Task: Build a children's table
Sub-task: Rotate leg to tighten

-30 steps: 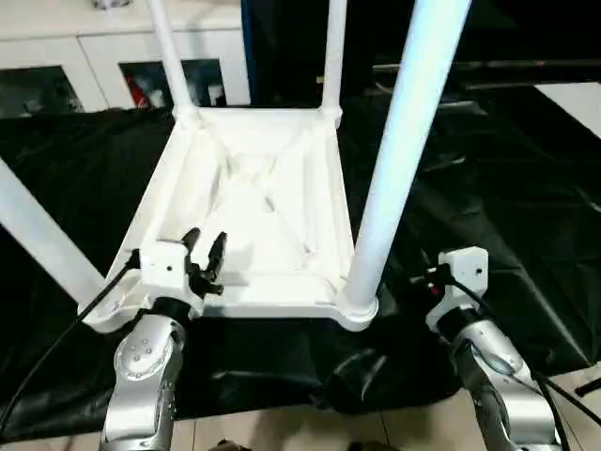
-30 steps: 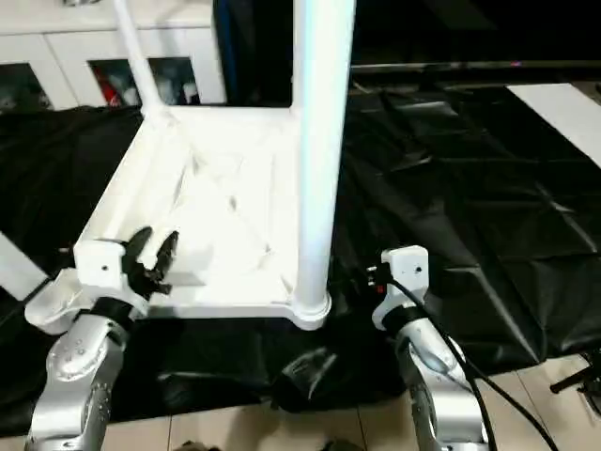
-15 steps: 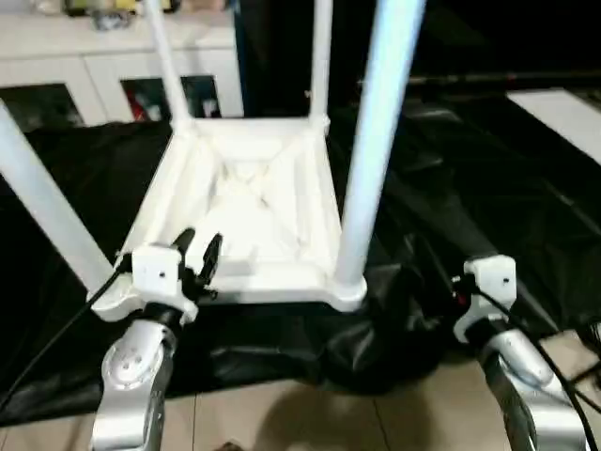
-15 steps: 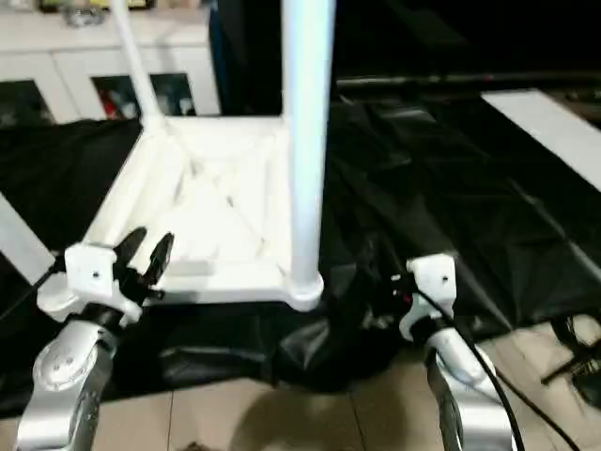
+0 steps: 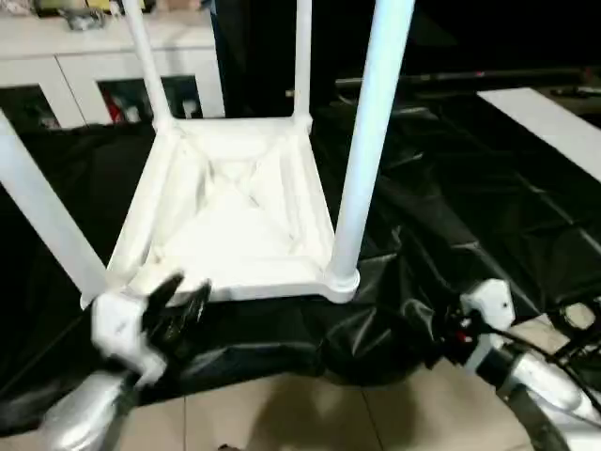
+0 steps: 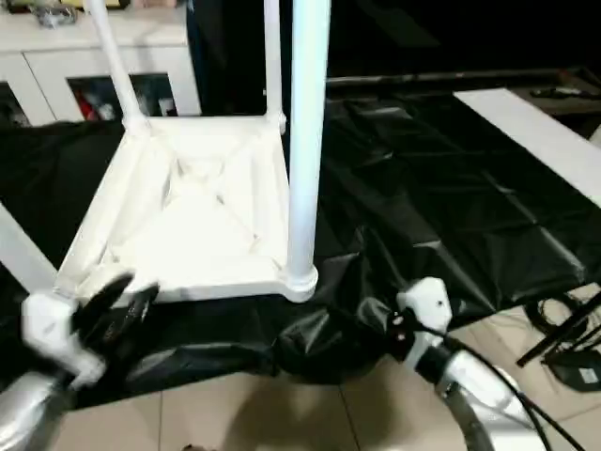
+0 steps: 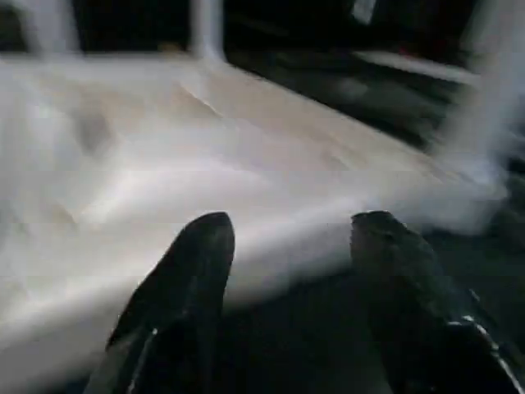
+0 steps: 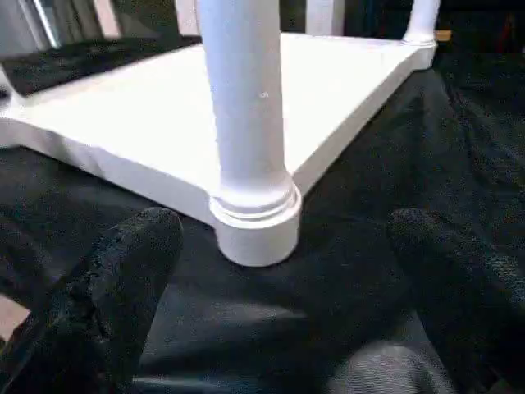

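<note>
Children's table point(image 5: 230, 221) lies upside down on a black sheet point(image 5: 470, 197), its ribbed X-braced underside facing up and four white legs point(image 5: 362, 169) standing in the corner sockets. Left gripper point(image 5: 178, 305) hangs just off the table's near edge by the near left corner, fingers point(image 7: 176, 287) parted partway and holding nothing. Right gripper point(image 8: 279, 295) sits apart from the near right leg, fingers point(image 8: 123, 279) spread wide and empty. White cabinets point(image 5: 84, 56) stand behind.
</note>
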Tool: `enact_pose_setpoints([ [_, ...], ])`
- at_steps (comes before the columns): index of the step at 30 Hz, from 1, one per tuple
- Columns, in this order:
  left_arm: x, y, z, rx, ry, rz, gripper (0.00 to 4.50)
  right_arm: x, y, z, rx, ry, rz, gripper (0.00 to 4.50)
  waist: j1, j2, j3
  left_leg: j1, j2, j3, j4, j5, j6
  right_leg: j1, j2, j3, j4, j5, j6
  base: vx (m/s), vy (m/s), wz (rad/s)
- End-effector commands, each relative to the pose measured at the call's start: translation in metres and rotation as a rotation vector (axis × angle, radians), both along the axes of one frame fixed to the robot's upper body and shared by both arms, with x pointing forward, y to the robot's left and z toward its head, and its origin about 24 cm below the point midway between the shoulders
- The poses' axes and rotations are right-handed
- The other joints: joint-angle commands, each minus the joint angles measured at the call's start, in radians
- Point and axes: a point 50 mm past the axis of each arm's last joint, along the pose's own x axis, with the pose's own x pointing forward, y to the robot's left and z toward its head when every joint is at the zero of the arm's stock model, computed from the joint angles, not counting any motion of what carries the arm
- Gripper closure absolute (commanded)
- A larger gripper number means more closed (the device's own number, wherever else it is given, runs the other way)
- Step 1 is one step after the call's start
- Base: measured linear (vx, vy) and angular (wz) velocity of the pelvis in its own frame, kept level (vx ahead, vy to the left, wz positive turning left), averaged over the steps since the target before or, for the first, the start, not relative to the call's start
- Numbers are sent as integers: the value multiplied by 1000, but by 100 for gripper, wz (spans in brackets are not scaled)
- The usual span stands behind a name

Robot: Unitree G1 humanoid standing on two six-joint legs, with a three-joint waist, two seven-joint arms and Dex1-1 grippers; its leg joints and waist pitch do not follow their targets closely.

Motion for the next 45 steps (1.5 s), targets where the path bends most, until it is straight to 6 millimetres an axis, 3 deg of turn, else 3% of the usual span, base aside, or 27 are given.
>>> enact_pose_setpoints([
  [1,-1,6,9,-24,6,-49,158,1,5,9,19,-24,63,0,-7,16,-7,27,55,-26,-146,-837,-71,8,-6,-22,-103,-590,-45,0,0,0],
  [2,2,16,10,-22,10,-37,154,1,9,9,23,-21,89,0,-1,23,-3,6,64,-16,-180,-879,-77,34,12,-37,-68,-538,-51,0,0,0],
  [3,4,25,10,-8,10,-11,150,2,14,9,25,-20,110,0,68,37,-19,-86,81,26,-261,-919,-96,130,30,-11,135,-264,-80,-86,-33,18],
  [4,6,34,11,16,2,19,144,4,18,8,32,-18,130,0,90,-43,-30,48,34,86,-122,-562,-80,-23,-2,83,21,-676,6,-42,-131,31],
  [5,7,35,11,24,2,26,134,4,19,8,34,-17,132,0,67,-63,-19,133,-6,29,88,-310,-44,-138,-114,101,-148,-982,-18,-42,-131,31],
  [6,8,37,11,35,1,38,134,4,20,7,36,-15,136,0,66,-48,-17,95,-21,-21,114,-78,-1,-118,-129,152,-172,-1075,-34,55,-140,9],
  [7,13,45,4,131,21,121,123,7,23,5,30,-15,137,0,76,-38,-9,-2,-20,-73,81,9,21,1,-138,166,-125,-966,-84,0,0,0],
  [8,13,45,2,141,22,133,123,8,24,4,29,-15,137,0,85,-35,-16,17,7,-65,27,-65,-2,6,-110,133,-100,-855,-95,0,0,0],
  [9,13,45,1,147,29,142,115,8,25,3,27,-15,135,0,87,-25,-17,53,28,-45,-51,-315,-26,-32,0,99,-42,-578,-123,-53,7,19],
  [10,12,43,-3,159,50,159,107,10,26,2,20,-15,128,0,76,-24,-24,73,37,-34,-71,-473,-14,-29,3,105,-31,-443,-148,-118,-31,41],
  [11,11,43,-3,164,62,166,98,10,27,1,19,-14,126,0,72,-6,-32,72,47,-26,-85,-480,-14,-20,-5,111,-35,-351,-177,-118,-31,41],
  [13,15,34,-1,146,36,172,90,11,27,0,5,-15,108,0,69,-7,-24,55,54,-22,-104,-498,-22,-6,-7,110,-41,-343,-165,-30,0,8],
  [16,36,12,2,109,-28,251,90,19,32,-7,-43,9,24,0,66,-12,-23,59,47,-21,-104,-543,-51,-8,-21,111,-63,-454,-124,0,0,0],
  [19,49,2,4,109,-70,289,90,24,38,-10,-66,-13,-25,0,57,-18,-31,34,43,-27,-113,-469,-51,18,-25,106,-59,-399,-97,-4,11,-6],
  [22,56,-9,3,95,-84,290,90,30,41,-11,-37,-21,-102,0,44,-20,-38,39,43,-20,-106,-428,-44,6,-24,110,-60,-332,-122,-4,11,-6],
  [25,55,-15,3,88,-92,285,90,32,41,-10,-42,-42,-119,0,30,-23,-39,28,42,-23,-109,-451,-44,14,-23,104,-61,-376,-115,0,0,0],
  [28,56,-16,2,95,-84,309,90,35,39,-9,-18,-25,-137,0,24,-24,-43,27,42,-16,-99,-404,-22,6,-24,111,-64,-362,-129,0,0,0],
  [32,56,-12,2,51,-81,362,90,36,41,-7,16,-17,-77,0,29,-23,-50,28,43,-5,-90,-343,6,1,-19,113,-58,-284,-163,26,-17,2],
  [33,50,-9,1,-15,-71,361,90,35,46,-6,17,-20,20,0,28,-38,-58,18,46,-1,-86,-292,25,7,-17,111,-51,-223,-181,63,-35,4],
  [34,47,-8,1,-36,-66,352,90,34,47,-6,15,-13,56,0,33,-31,-61,15,45,-3,-83,-268,28,11,-20,110,-41,-193,-195,58,-31,-2],
  [37,33,-8,-1,-58,-39,262,56,32,49,-7,11,22,159,0,33,-35,-65,4,47,1,-77,-169,60,15,-17,109,-30,-76,-216,74,-24,-3],
  [38,29,-8,-1,-69,-21,229,56,33,48,-7,11,27,179,0,33,-35,-67,4,47,2,-73,-140,68,16,-16,108,-25,-31,-224,91,-16,-4],
  [39,29,-8,-1,-69,-21,229,52,33,48,-7,11,27,179,0,34,-27,-68,6,46,5,-68,-80,88,14,-10,106,-16,70,-249,75,-6,-5],
  [40,20,-8,-1,-78,16,167,41,35,46,-4,7,26,198,0,31,-41,-70,5,45,8,-65,-74,91,17,-8,106,-14,88,-253,61,-4,-4],
  [41,20,-8,-1,-78,16,167,28,35,46,-4,7,26,198,0,38,-31,-73,11,46,8,-62,-51,98,15,-8,106,-9,127,-263,61,-4,-4],
  [43,5,-5,0,-72,73,88,13,38,40,0,10,26,213,0,42,-41,-79,10,44,9,-56,4,113,21,-7,107,3,210,-272,59,-9,-2],
  [45,-2,-3,1,-61,95,59,8,39,37,2,15,29,221,0,39,-41,-67,14,47,16,-62,-45,116,9,0,104,-7,165,-268,26,-4,-1],
])
